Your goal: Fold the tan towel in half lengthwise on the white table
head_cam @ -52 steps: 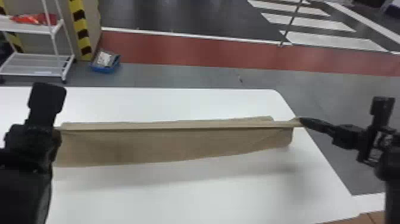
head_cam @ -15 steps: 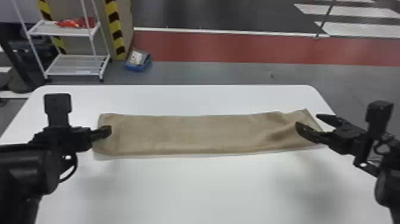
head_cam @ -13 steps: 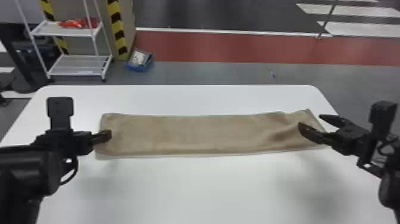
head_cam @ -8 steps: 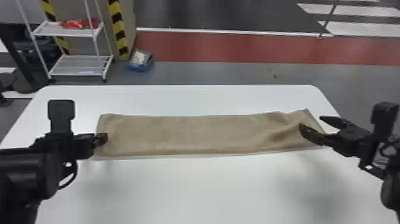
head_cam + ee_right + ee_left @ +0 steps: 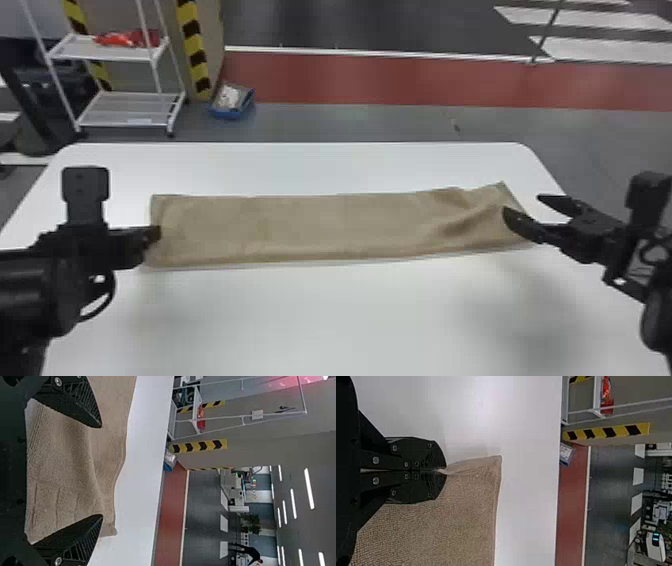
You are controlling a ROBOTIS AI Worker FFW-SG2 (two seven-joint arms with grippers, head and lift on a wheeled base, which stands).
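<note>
While the left gripper [image 5: 154, 234] is clamped on the tan towel [image 5: 320, 225] at nine o'clock, the right gripper [image 5: 522, 206] is noted at three o'clock, jaws apart. The towel lies in a long strip across the white table [image 5: 340, 310], rumpled towards three o'clock.

The tan towel [image 5: 310, 225], a cloth with a fine ribbed weave, lies as a long, narrow strip running left to right on the white table [image 5: 350, 310], toward its far side. Its left and middle parts are mostly smooth. Toward the right end, slanting wrinkles and a soft raised ridge cross it, and the far right corner comes to a point.
</note>
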